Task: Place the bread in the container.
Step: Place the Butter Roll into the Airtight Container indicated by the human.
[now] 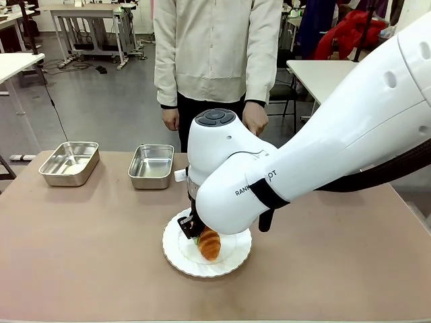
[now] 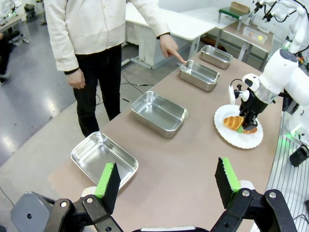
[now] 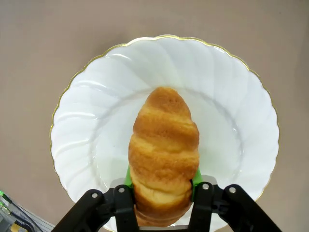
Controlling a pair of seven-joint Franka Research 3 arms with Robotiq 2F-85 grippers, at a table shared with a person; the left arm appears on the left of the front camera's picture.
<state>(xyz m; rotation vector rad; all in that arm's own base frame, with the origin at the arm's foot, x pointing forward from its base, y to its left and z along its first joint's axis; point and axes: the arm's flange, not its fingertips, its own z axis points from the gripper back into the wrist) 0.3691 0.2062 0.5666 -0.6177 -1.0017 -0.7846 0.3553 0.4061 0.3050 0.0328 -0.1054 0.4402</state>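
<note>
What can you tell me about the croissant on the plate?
The croissant is golden-brown, oblong and ridged, with a glossy crust. It lies on the white scalloped plate, which has a thin gold rim. The right gripper is shut on its near end, a green pad on each side. Its far tip points toward the plate's middle.

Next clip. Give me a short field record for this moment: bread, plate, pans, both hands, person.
bread: croissant on the white plate, clamped at one end
right hand: shut on the croissant, over the plate
left hand: open, holding nothing, at the table's end
pans: four steel pans in a row along the person's side, nearest, all without bread
person: standing at the far side, one hand pointing at the third pan
</note>
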